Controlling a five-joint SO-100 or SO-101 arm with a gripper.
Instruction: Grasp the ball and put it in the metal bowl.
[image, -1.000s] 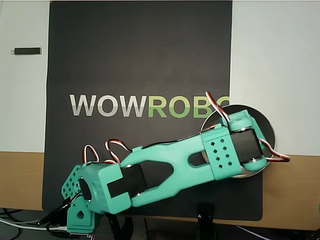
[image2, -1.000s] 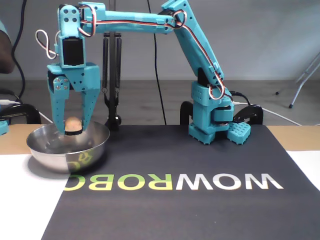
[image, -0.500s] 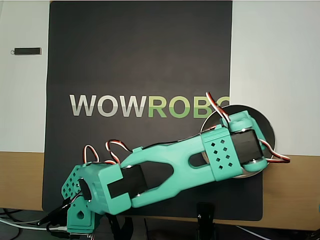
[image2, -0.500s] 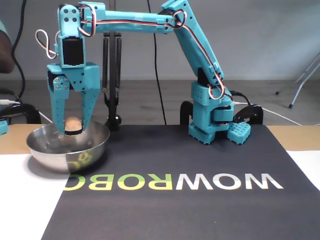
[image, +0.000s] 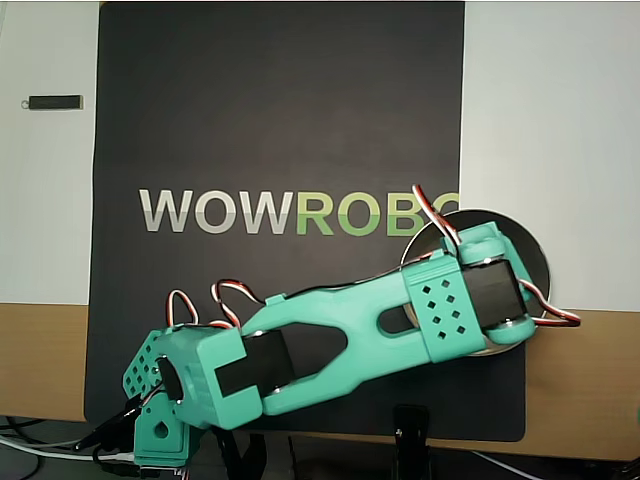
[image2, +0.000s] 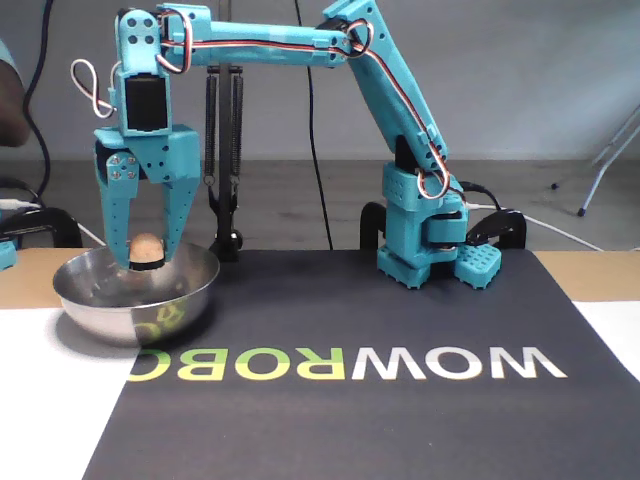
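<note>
Small peach-tan ball | pinched in teal pincer tips | directly above shiny metal bowl (release drops it in)

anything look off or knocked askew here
Nothing stands out. The shiny metal bowl sits upright at the black mat's edge, and the small peach-tan ball is held between the teal gripper's jaws just over the bowl. Nothing is spilled or tipped.

Black WOWROBO mat, small dark stick
</note>
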